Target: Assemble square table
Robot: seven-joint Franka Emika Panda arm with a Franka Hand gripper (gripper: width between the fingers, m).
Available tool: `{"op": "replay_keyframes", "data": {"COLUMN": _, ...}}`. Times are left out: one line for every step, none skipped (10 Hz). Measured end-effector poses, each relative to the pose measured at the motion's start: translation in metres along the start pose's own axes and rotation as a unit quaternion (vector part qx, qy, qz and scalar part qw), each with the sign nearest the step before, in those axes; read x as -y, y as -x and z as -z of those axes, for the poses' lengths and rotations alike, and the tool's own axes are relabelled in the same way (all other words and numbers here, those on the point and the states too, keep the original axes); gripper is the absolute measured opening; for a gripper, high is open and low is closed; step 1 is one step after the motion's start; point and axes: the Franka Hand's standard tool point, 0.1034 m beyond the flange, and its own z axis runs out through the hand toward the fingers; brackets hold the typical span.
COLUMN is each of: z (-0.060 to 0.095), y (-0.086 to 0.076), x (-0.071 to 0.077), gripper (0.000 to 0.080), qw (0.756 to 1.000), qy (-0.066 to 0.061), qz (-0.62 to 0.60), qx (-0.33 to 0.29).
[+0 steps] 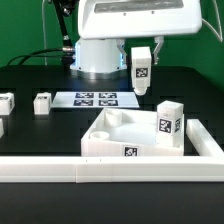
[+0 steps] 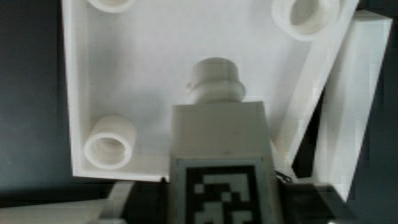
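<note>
One black tabletop carries everything. The biggest thing on it is the long white border rail, which runs along the near edge and turns up the exterior view's right. Just inside that corner lies the square table slab, hollow side up, with a black-white tag on its near edge. The rail sits close beside it on two sides. From my wrist the slab fills most of the picture, and three round corner sockets show, one of them plainly.

Beyond the slab, toward the exterior view's left, the marker board lies flat.

Then the legs. A standing leg is upright in the slab's corner toward the exterior view's right, tag facing the camera, and it is the nearest thing in my way. My pincer is clamped on the held leg, which hangs upright in the air above the slab, clear of the tabletop, between the marker board and the standing leg. From my wrist, the held leg points its rounded peg at the slab's bare floor and at none of the sockets. A tall white strip rises beside it, and I cannot tell whether that is the standing leg or the rim.

Two loose legs rest well apart from the slab, at the exterior view's left.
</note>
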Motion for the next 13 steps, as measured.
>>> {"op": "replay_keyframes", "data": {"z": -0.002, "y": 0.001, "x": -0.001, "gripper": 0.0290, "qw": 1.000, "qy": 0.001, "qz": 0.001, "qx": 0.001}}
{"op": "replay_keyframes", "data": {"z": -0.013, "y": 0.001, "x": -0.008, "gripper": 0.0290, "qw": 1.000, "qy": 0.009, "qz": 0.014, "qx": -0.007}}
{"op": "replay_keyframes", "data": {"z": -0.016, "y": -0.005, "x": -0.017, "gripper": 0.0290, "qw": 1.000, "qy": 0.013, "qz": 0.025, "qx": -0.004}}
{"op": "replay_keyframes", "data": {"z": -0.013, "y": -0.018, "x": -0.024, "gripper": 0.0290, "qw": 0.999, "qy": 0.014, "qz": 0.027, "qx": -0.010}}
{"op": "replay_keyframes", "data": {"z": -0.012, "y": -0.027, "x": -0.030, "gripper": 0.0290, "qw": 0.999, "qy": 0.016, "qz": 0.023, "qx": -0.018}}
{"op": "replay_keyframes", "data": {"z": -0.014, "y": -0.031, "x": -0.033, "gripper": 0.0290, "qw": 0.999, "qy": 0.019, "qz": 0.021, "qx": -0.026}}
{"op": "replay_keyframes", "data": {"z": -0.014, "y": -0.030, "x": -0.031, "gripper": 0.0290, "qw": 0.999, "qy": 0.018, "qz": 0.022, "qx": -0.025}}
{"op": "replay_keyframes", "data": {"z": -0.014, "y": -0.032, "x": -0.032, "gripper": 0.0290, "qw": 0.999, "qy": 0.020, "qz": 0.023, "qx": -0.035}}
{"op": "replay_keyframes", "data": {"z": -0.012, "y": -0.036, "x": -0.035, "gripper": 0.0290, "qw": 0.996, "qy": 0.027, "qz": 0.025, "qx": -0.079}}
{"op": "replay_keyframes", "data": {"z": -0.013, "y": -0.035, "x": -0.040, "gripper": 0.0290, "qw": 0.992, "qy": 0.036, "qz": 0.030, "qx": -0.116}}
{"op": "replay_keyframes", "data": {"z": -0.019, "y": -0.033, "x": -0.052, "gripper": 0.0290, "qw": 0.992, "qy": 0.043, "qz": 0.027, "qx": -0.115}}
{"op": "replay_keyframes", "data": {"z": -0.018, "y": -0.039, "x": -0.064, "gripper": 0.0290, "qw": 0.994, "qy": 0.043, "qz": 0.014, "qx": -0.104}}
{"op": "replay_keyframes", "data": {"z": -0.015, "y": -0.046, "x": -0.073, "gripper": 0.0290, "qw": 0.994, "qy": 0.042, "qz": 0.002, "qx": -0.099}}
